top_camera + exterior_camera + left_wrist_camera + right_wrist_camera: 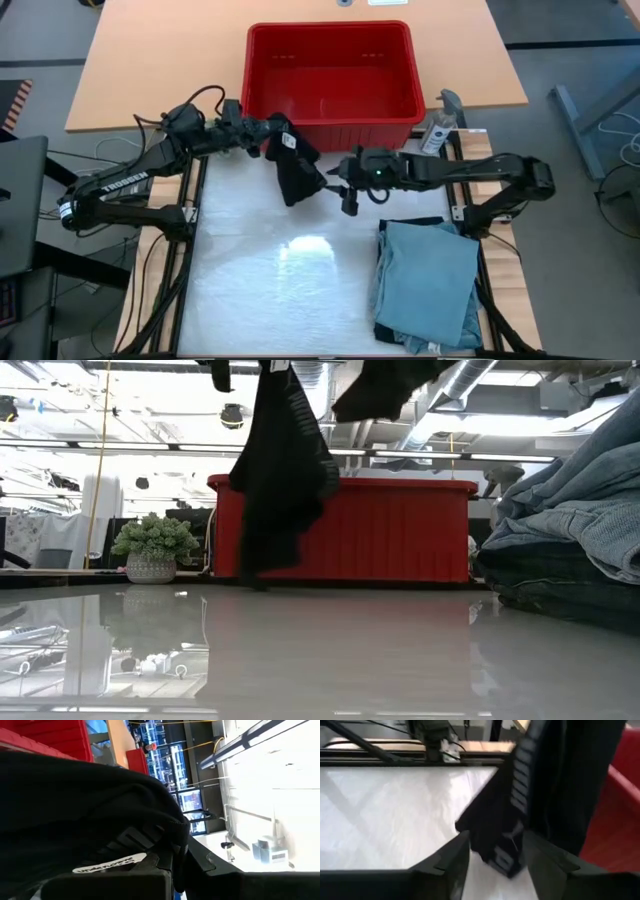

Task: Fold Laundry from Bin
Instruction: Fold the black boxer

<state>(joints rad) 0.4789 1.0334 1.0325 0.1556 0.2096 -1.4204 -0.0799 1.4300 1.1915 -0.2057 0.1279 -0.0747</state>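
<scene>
Left arm: extended across the table's back-left area toward the bin [330, 75]. The left gripper [268, 133] is pressed together, pinching the upper edge of a black garment [295, 165] and holding it raised just in front of the bin's front wall.

Right arm: reaches inward from the right edge, forearm roughly parallel to the table's back edge. The right gripper [338, 180] sits at the garment's free side. Its fingers [452, 865] are spread, with the lower corner of the cloth hanging between them; whether they touch the cloth cannot be determined.

Count: one red bin, one black garment in the air, one stack of light blue folded pieces [430, 280] at the table's front-right corner.

View differences: the high view shows the bin interior with no garments visible. The low view shows the garment hanging clear of the table surface, plus dark denim at the bottom of the stack. The left wrist view shows a white label [107, 864] on the cloth. The right wrist view shows white lettering on the black fabric.
</scene>
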